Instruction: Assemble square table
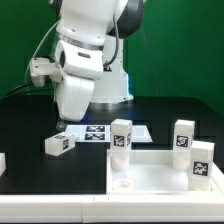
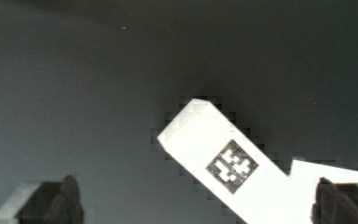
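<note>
Both views are seen softly blurred and low in resolution, the exterior view being evenly lit from above with white parts nearly washed out against the black table (image 1: 30, 120), while the wrist view is dimmer, its foreground fingers (image 2: 51, 200) defocused.

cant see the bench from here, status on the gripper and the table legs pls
Gripper open, empty, above the black table. One leg lying flat below it, others upright on the tabletop slab. Nothing blocking the lying leg.
</note>
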